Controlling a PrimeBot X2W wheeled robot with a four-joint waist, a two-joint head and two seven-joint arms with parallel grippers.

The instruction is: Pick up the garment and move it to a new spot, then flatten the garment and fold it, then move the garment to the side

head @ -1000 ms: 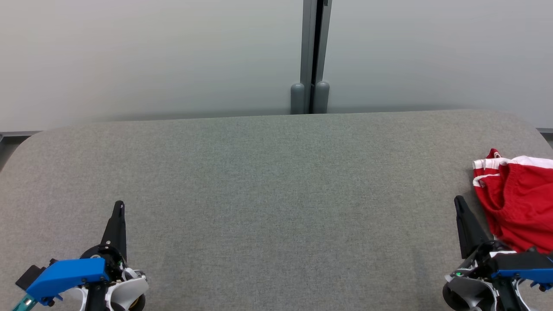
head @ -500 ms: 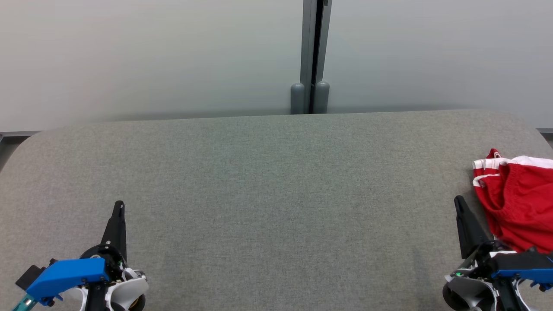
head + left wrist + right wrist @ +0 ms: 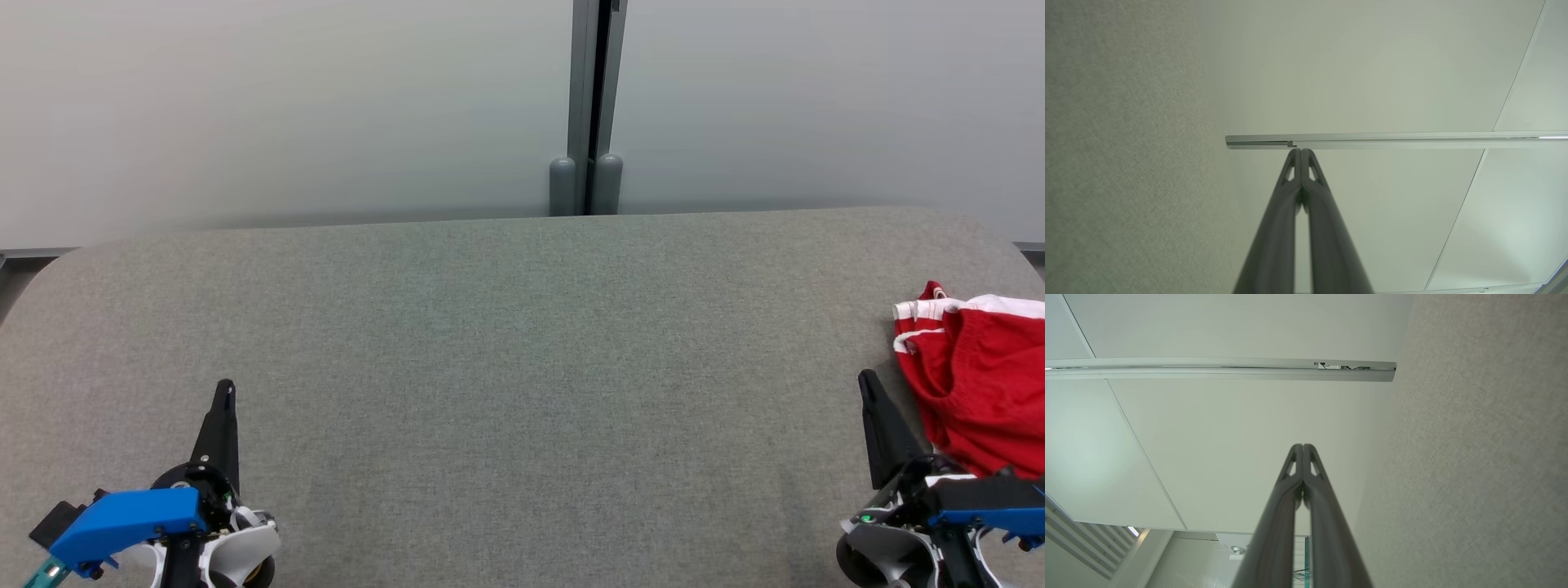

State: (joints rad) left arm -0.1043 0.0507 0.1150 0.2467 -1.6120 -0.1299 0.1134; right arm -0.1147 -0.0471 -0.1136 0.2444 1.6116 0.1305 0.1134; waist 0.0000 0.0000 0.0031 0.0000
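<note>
Both our left gripper (image 3: 225,390) and right gripper (image 3: 867,382) pinched closed, empty; we should open the right wide, then take the crumpled garment (image 3: 976,392) by its near edge.

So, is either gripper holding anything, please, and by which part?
Nothing is held: left gripper and right gripper are shut, empty; the garment lies on the table.

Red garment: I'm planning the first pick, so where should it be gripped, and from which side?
The garment lies crumpled, so ridges stand up for pinching. Probably take a raised red fold near the white-striped hem, approached from above on its left side by the right gripper, which sits just beside it. The jaws are shut and must open first.
</note>
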